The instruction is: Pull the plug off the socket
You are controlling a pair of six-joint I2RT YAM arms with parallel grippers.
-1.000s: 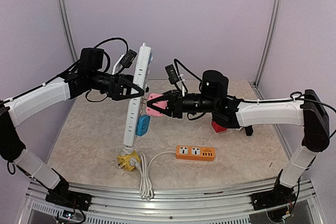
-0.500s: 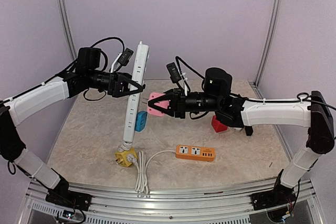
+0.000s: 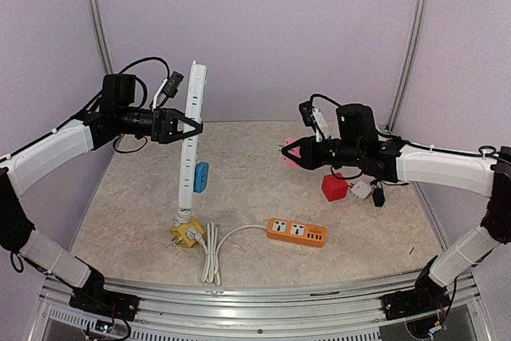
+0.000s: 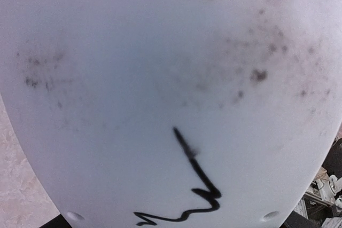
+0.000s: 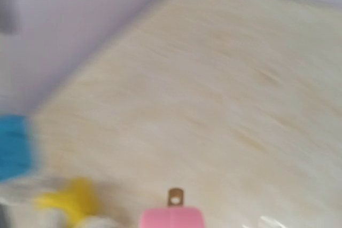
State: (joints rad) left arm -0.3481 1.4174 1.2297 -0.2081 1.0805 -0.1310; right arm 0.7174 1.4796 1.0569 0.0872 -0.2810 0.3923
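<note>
The left gripper point(image 3: 192, 126) is closed across a white power strip point(image 3: 194, 85), its fingers clamped on the two sides of the bar a little above its middle. The strip stands nearly upright and is tilted slightly. It runs from above the gripper down to the table point(image 3: 263, 189) below it. In the left wrist view the strip's white, smudged face with a black scribble fills almost the whole picture, pressed close to the camera.

A blue plug point(image 3: 200, 176) sits in the strip below the left gripper, on the side facing the right arm. At the strip's lower end is a yellow adapter point(image 3: 185, 234), which rests on the table. A bundled white cable point(image 3: 211, 253) lies just beside the adapter.

The right gripper point(image 3: 295, 153) pinches a pink plug point(image 3: 289, 151), jaws pressed nearly together on its body. The plug sticks out ahead of the fingertips, pointing toward the left arm. It is out of the socket and well apart from the power strip, held in the air above the table. In the right wrist view the plug's pink end shows at the bottom edge with one brass prong point(image 5: 175, 196) standing free. Beyond it the tabletop is blurred, with blue and yellow smears off to the left.

Below and behind the right gripper, near its wrist, a red plug point(image 3: 334, 188) sits on the table. An orange power strip point(image 3: 296, 232) lies flat on the table below the right gripper, nearer the arm bases, with the white cable leading to it.
</note>
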